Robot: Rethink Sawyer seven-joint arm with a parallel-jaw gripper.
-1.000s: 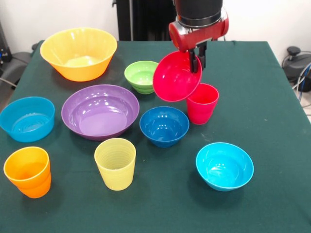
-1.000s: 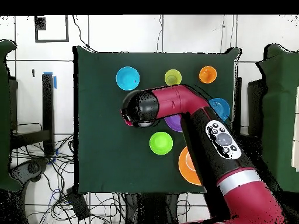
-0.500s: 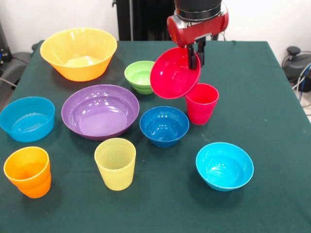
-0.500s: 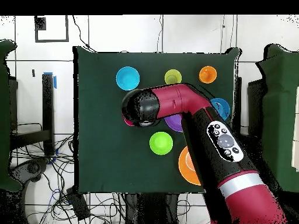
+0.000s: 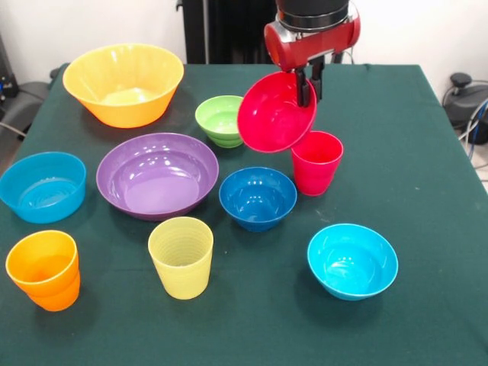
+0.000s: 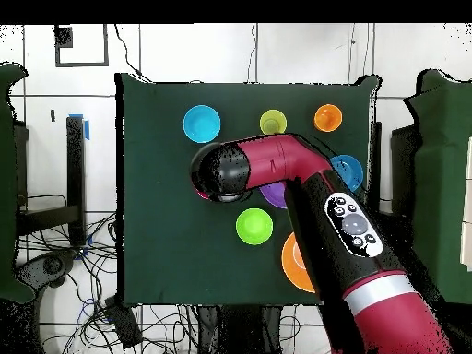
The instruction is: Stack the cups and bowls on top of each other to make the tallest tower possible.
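Note:
My gripper (image 5: 307,88) is shut on the rim of the red bowl (image 5: 276,112). The bowl hangs tilted in the air, its inside facing the camera, just above and left of the upright red cup (image 5: 316,162). On the cloth stand the dark blue bowl (image 5: 258,197), cyan bowl (image 5: 352,261), purple bowl (image 5: 157,174), lime green bowl (image 5: 222,120), yellow-orange bowl (image 5: 123,82) and light blue bowl (image 5: 42,185). The pale yellow cup (image 5: 181,256) and orange cup (image 5: 43,269) stand near the front. In the overhead view the arm (image 6: 277,166) hides the gripper and red bowl.
The green tablecloth (image 5: 412,152) has open room along its right side and behind the red cup. Overhead, the cyan bowl (image 6: 201,123), pale yellow cup (image 6: 273,122), orange cup (image 6: 328,118) and lime green bowl (image 6: 254,226) show around the arm.
The gripper has risen a little with the red bowl, which now hangs slightly higher over the red cup. Nothing else has moved.

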